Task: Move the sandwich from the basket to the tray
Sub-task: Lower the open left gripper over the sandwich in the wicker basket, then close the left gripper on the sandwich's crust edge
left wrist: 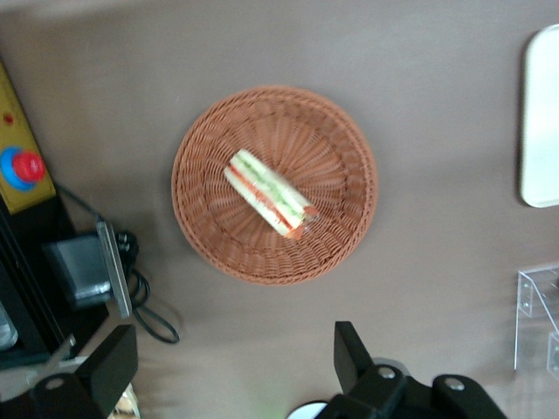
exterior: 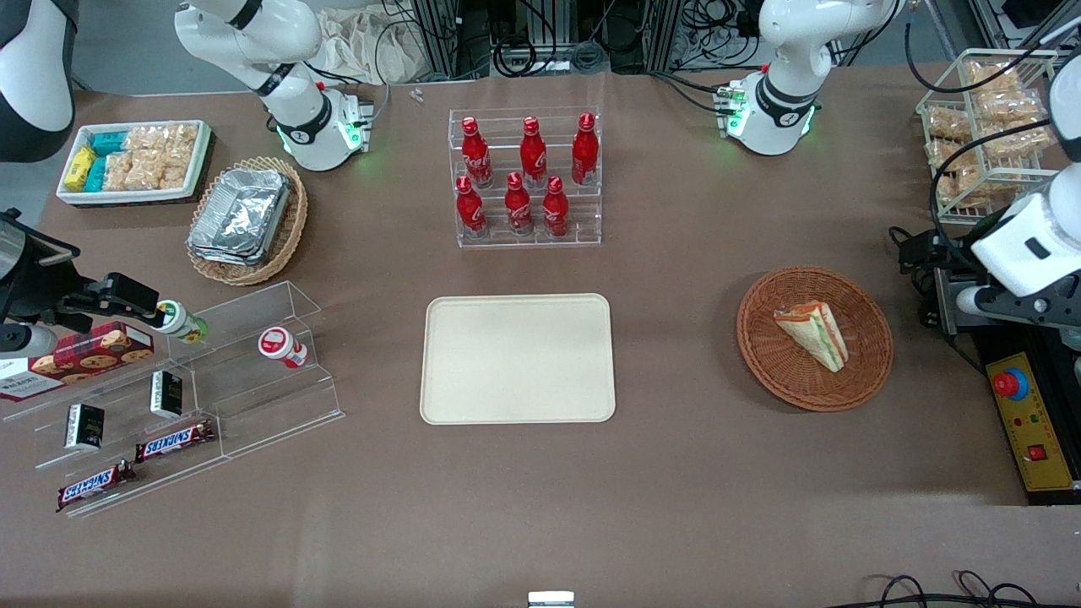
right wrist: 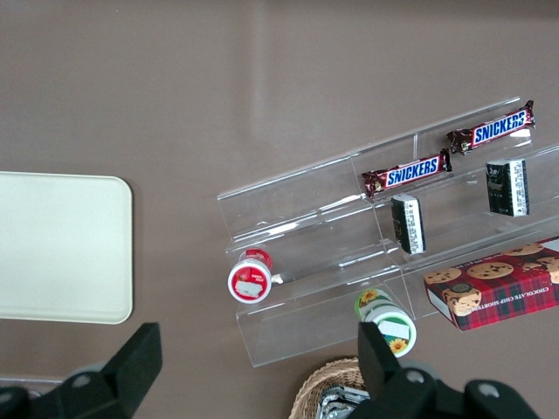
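The sandwich, a triangular white-bread wedge with green and orange-red filling, lies in the round reddish-brown wicker basket. The cream tray lies flat at the table's middle with nothing on it. My left gripper hovers beside the basket, toward the working arm's end of the table and apart from it. In the left wrist view the gripper is open wide and holds nothing. That view also shows the sandwich, the basket and an edge of the tray.
A yellow control box with a red button and cables lie near my gripper. A wire rack of snacks stands farther from the camera. A clear rack of red bottles stands farther back than the tray. Acrylic snack shelves stand toward the parked arm's end.
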Robot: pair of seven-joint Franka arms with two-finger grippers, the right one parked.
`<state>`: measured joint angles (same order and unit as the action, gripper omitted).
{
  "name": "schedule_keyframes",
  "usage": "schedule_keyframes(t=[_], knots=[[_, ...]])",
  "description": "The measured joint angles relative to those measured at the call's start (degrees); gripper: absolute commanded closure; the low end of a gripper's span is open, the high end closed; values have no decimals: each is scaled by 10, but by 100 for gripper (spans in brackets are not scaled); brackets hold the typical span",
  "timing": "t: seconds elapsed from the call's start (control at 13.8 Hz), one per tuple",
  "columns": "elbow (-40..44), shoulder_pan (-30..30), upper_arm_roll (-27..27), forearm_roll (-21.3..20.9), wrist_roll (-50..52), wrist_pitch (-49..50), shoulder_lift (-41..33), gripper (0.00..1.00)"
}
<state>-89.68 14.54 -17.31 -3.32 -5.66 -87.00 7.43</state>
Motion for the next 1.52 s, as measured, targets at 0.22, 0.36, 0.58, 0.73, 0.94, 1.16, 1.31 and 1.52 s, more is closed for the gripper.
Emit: schedule_keyframes(t=[0.22,0.36,0.58,0.73,0.94,1.16,1.31,1.52], knots=[[-55,5,1,0,51,-39,-5,0],[-99,14,1,0,110,-65,-13,0],[-167,16,2,0,199,-134,-27,0],[-218,16,4,0,234,-192,-39,0],[-313,17,23,0,306,-322,-59,0],[-370,16,24,0,378,-389,-62,0],[-377,15,23,0,412,-401,-59,0],[-385,9,10,0,473,-445,-34,0]])
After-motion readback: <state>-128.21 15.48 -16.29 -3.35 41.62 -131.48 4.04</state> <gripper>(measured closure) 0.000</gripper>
